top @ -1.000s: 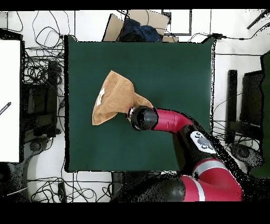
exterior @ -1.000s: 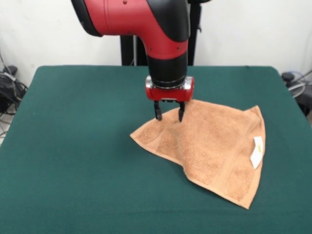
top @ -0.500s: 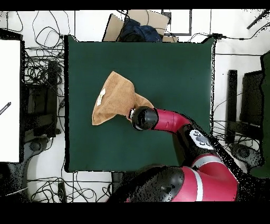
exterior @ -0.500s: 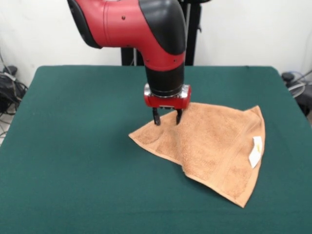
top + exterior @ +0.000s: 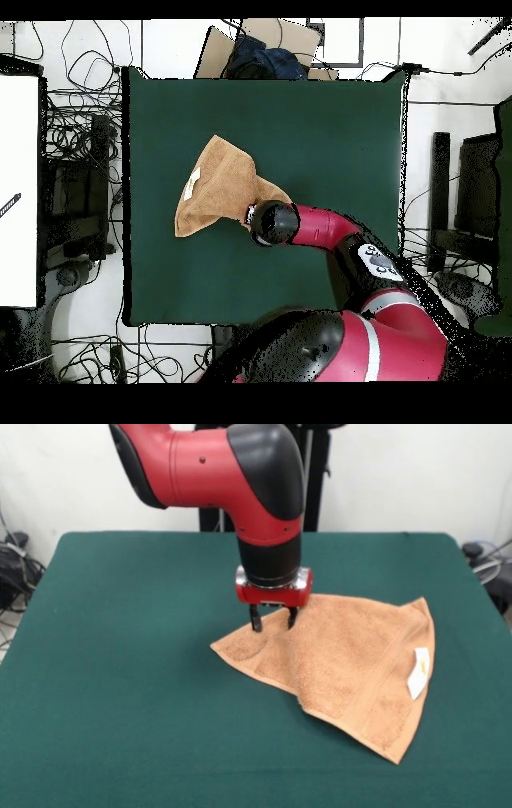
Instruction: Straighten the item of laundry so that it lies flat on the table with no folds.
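Towel [image 5: 344, 656] folded, directly under gripper [image 5: 272, 620]

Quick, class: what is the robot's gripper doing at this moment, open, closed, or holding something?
Gripper: open, its two fingers spread and reaching down to the folded orange towel, not yet closed on it.

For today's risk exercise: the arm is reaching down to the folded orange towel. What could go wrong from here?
1. The gripper stands with jaws open at the towel near its far folded corner; closing there may pinch two layers, so the fold stays.
2. Its tips sit close to the table and may snag the green cloth.
3. A pull might drag the whole towel rather than spread it.
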`<state>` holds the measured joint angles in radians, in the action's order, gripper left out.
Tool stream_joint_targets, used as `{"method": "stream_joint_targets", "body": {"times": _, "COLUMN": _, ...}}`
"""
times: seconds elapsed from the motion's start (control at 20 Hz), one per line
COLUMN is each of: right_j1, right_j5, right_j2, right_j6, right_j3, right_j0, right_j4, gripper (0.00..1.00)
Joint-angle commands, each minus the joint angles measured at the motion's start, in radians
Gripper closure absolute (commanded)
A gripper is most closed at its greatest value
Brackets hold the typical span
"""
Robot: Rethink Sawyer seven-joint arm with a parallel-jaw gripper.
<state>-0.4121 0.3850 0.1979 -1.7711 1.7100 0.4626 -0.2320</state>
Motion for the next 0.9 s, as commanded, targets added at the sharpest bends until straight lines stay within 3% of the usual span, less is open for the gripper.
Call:
{"method": "stream_joint_targets", "body": {"times": 0.05, "right_j1": 0.105, "right_j5": -0.07, "right_j2": -0.022, "right_j6": -0.078, "right_j3": -0.063, "right_j0": -0.042, "right_j4": -0.057, "gripper": 0.0}}
{"method": "stream_joint_targets", "body": {"times": 0.9, "right_j1": 0.101, "right_j5": -0.091, "right_j2": -0.03, "right_j6": -0.084, "right_j3": -0.047, "right_j0": -0.055, "right_j4": -0.051, "gripper": 0.0}}
